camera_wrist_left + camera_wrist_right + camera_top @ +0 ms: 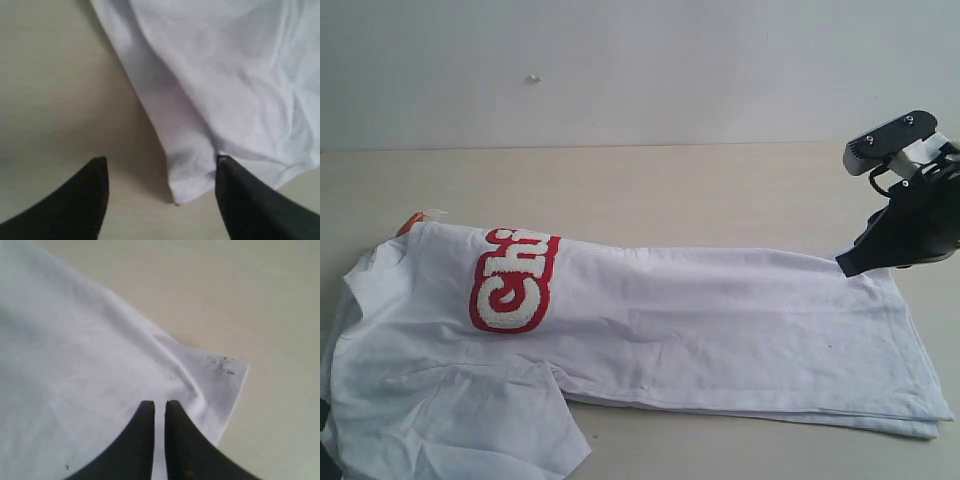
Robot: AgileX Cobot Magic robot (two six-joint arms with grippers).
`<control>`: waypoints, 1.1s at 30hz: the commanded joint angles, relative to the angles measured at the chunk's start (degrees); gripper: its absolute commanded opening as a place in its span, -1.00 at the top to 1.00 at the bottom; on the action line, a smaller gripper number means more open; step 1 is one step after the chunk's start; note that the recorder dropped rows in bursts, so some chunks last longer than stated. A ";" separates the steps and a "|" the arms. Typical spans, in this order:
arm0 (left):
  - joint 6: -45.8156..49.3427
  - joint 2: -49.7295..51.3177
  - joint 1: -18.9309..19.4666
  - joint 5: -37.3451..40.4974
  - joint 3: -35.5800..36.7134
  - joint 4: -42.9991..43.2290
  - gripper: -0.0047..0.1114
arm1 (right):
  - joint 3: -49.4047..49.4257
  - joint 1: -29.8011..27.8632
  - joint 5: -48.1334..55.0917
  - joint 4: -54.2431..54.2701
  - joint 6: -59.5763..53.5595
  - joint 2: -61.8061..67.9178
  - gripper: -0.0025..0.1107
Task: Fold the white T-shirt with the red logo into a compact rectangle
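The white T-shirt (700, 320) lies on the table, folded lengthwise, with its collar end at the left and its hem at the right. Only part of the red logo (512, 280) shows; the rest is hidden by the fold. An orange neck tag (410, 222) peeks out at the far left. My right gripper (850, 262) is shut, with its tips hovering near the far hem corner (220, 370) and nothing visibly pinched. My left gripper (161, 162) is open, low over the table. A sleeve corner (190, 182) lies between its fingers, close to one fingertip (225, 167).
The beige tabletop (650, 190) stretches behind the shirt to a pale wall (620, 70). A short sleeve (535, 420) spreads toward the front edge. Bare table shows in front of the hem (770, 450).
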 commanded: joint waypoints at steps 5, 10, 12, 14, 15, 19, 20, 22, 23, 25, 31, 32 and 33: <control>5.33 0.05 -0.28 -2.34 1.68 -9.06 -0.15 | -0.32 -0.16 0.61 1.00 -1.73 -0.43 0.80; 13.36 4.08 -0.28 -4.96 3.65 -19.01 -0.15 | -0.32 -0.16 0.61 1.00 -2.35 -0.43 0.80; 15.69 6.18 -0.28 -5.08 4.41 -22.14 -0.15 | -0.32 -0.16 0.61 1.00 -2.35 -0.43 0.80; 17.45 7.97 -0.28 -4.84 4.52 -24.74 -0.15 | -0.32 -0.16 0.61 1.00 -2.35 -0.43 0.80; 18.68 8.72 -0.28 -4.69 4.52 -26.72 -0.15 | -0.32 -0.16 0.61 1.00 -2.35 -0.43 0.80; 21.65 10.47 -0.28 -1.97 4.52 -30.54 0.00 | -0.32 -0.16 0.51 1.00 -2.33 -0.43 0.80; 21.80 10.89 -0.28 -1.05 4.52 -30.38 0.14 | -0.32 -0.16 0.51 1.00 -2.33 -0.43 0.80; 21.80 11.00 -0.28 0.04 4.52 -30.22 0.38 | -0.32 -0.16 0.40 1.00 -2.33 -0.43 0.80; 21.80 11.00 -0.28 0.96 4.52 -30.22 0.58 | -0.32 -0.16 0.40 1.00 -2.33 -0.43 0.80; 22.02 11.00 -0.28 2.41 4.52 -30.35 0.91 | -0.32 -0.16 0.40 1.00 -2.33 -0.43 0.80; 22.24 11.00 -0.28 12.38 4.40 -35.40 0.92 | -0.32 -0.16 0.40 1.00 -2.33 -0.43 0.80; 23.05 11.00 -0.28 15.02 4.40 -37.45 0.92 | -0.32 -0.16 0.40 1.00 -2.33 -0.43 0.80; 24.47 11.00 -0.28 17.11 4.40 -39.77 0.92 | -0.32 -0.16 0.40 1.00 -2.33 -0.43 0.80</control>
